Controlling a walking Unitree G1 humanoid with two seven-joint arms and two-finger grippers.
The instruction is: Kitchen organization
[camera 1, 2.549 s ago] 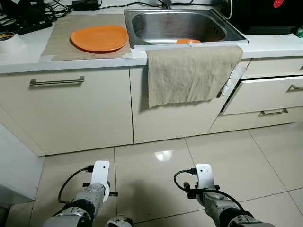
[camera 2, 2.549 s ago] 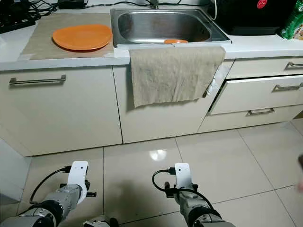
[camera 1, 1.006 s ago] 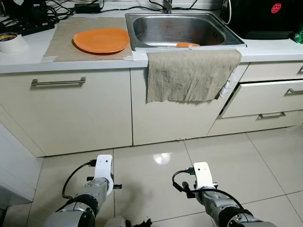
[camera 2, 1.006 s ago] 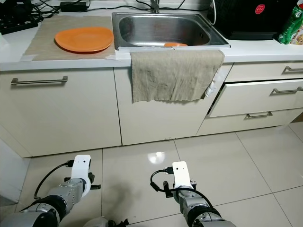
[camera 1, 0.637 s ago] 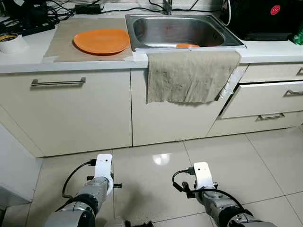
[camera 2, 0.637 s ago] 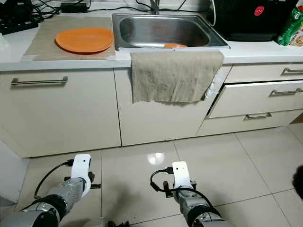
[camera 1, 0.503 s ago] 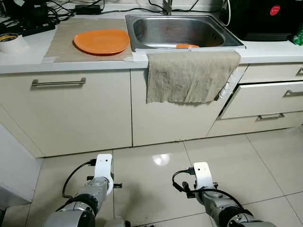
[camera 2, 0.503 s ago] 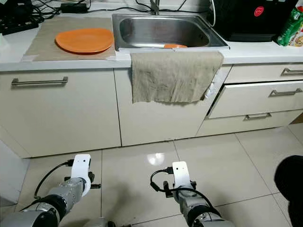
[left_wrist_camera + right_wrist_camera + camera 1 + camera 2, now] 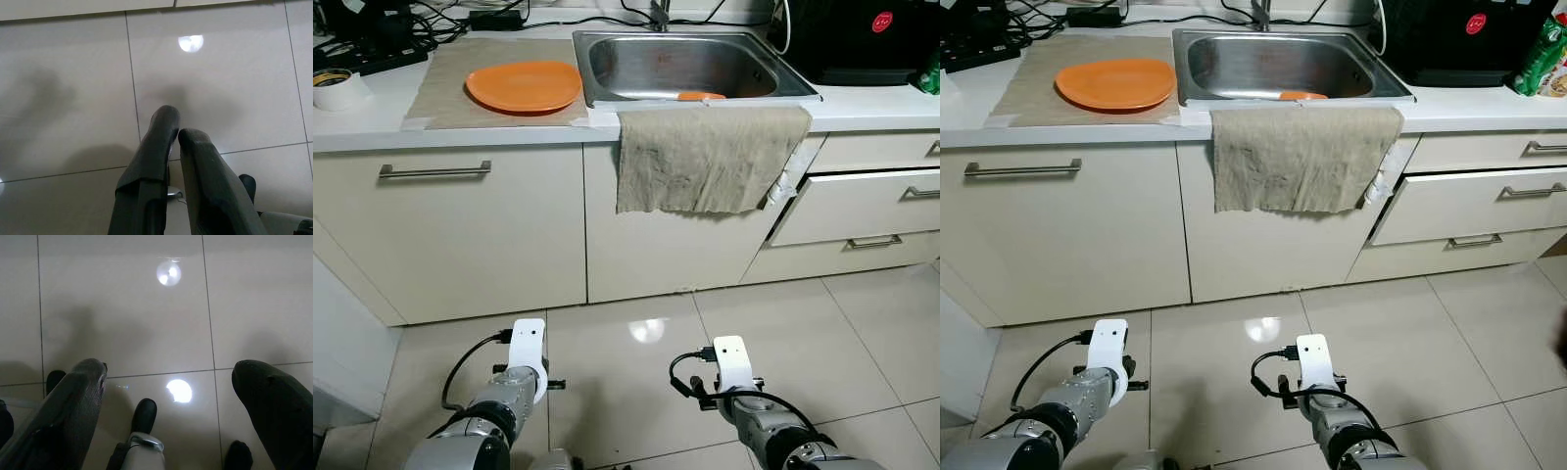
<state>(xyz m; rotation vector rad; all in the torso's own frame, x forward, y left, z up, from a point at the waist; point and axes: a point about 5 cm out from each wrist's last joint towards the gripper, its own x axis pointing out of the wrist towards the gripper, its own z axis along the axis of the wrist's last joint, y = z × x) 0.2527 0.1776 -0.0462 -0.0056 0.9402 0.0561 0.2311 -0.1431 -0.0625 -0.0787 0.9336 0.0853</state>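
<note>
An orange plate (image 9: 523,85) lies on a beige mat (image 9: 440,73) on the white counter, left of the steel sink (image 9: 685,59). A second orange piece (image 9: 701,95) shows at the sink's front edge. A beige cloth (image 9: 705,157) hangs over the cabinet front below the sink. Both arms hang low over the tiled floor, the left arm (image 9: 514,377) and the right arm (image 9: 736,380) well short of the cabinets. My left gripper (image 9: 175,128) is shut with nothing in it. My right gripper (image 9: 171,371) is open and holds nothing.
A drawer (image 9: 857,201) right of the cloth stands slightly ajar. A tape roll (image 9: 333,86) and cables (image 9: 382,24) lie at the counter's left end. A black appliance (image 9: 862,34) stands at the right. Glossy floor tiles (image 9: 636,333) stretch between me and the cabinets.
The view shifted slightly since 2.5 s ago as the camera moved. A dark shape at the right edge of the right eye view has nearly gone. The left arm is moving slowly; the right arm is still.
</note>
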